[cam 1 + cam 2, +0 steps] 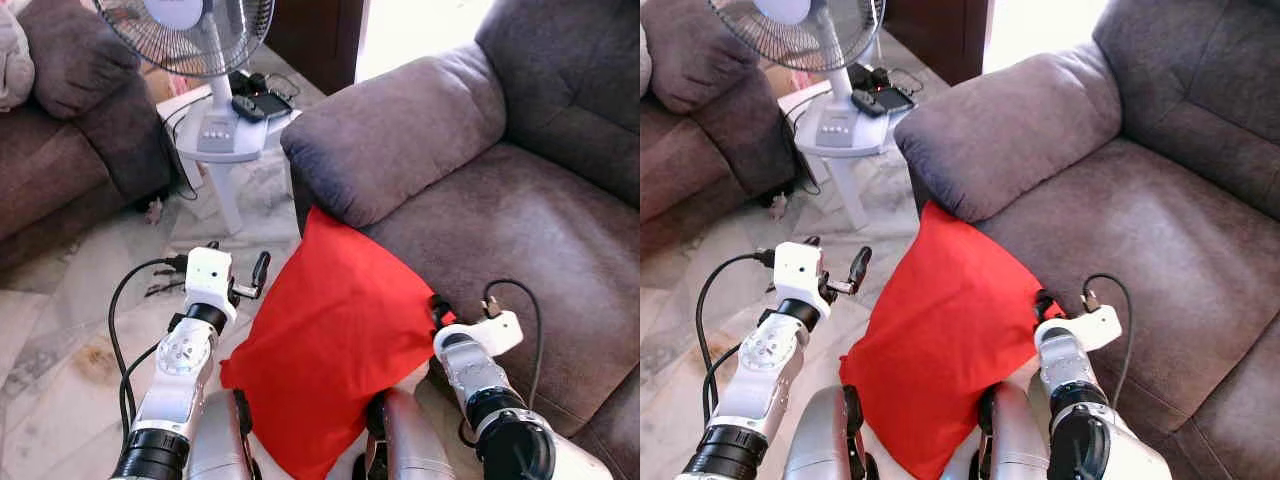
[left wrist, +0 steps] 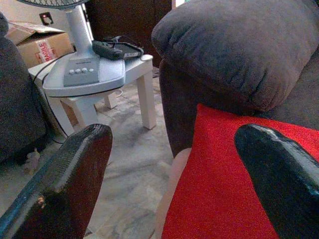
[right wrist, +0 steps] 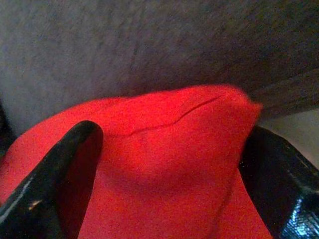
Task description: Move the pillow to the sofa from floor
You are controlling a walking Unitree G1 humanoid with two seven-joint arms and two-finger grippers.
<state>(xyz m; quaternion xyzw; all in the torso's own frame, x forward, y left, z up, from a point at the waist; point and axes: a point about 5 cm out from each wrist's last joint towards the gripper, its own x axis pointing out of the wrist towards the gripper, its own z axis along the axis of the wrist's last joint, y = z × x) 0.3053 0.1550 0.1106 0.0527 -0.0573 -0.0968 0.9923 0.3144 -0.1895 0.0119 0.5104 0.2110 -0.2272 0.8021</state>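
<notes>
While our right gripper (image 3: 164, 164) is open around the near right corner of the soft bright-red fabric pillow (image 1: 330, 340), its two black fingers (image 3: 55, 174) are spread wide with the red cloth lying loose between them, so that pincer is not yet grasping the pillow. Our left gripper (image 2: 169, 169) is hanging released just beside the pillow's opposite edge, its fingers spread apart with nothing between them; whether it is touching the cloth at all, we are unable to tell. The pillow itself is resting on the floor in front of our body, stretching forward from the right gripper, with its far corner leaning against the front of the big rounded grey-brown upholstered sofa armrest (image 1: 400, 130).

Beyond the right gripper, and further out on that same side, the wide grey-brown sofa seat cushion (image 1: 530, 250) is lying open. Out past the left gripper, a small white side table (image 2: 134, 69) is carrying a grey pedestal fan (image 1: 215, 70).

We are judging the lift as still to come and the grasp of the pillow as the step in hand. The next move is calling for us to close the right gripper on the pillow's corner.
</notes>
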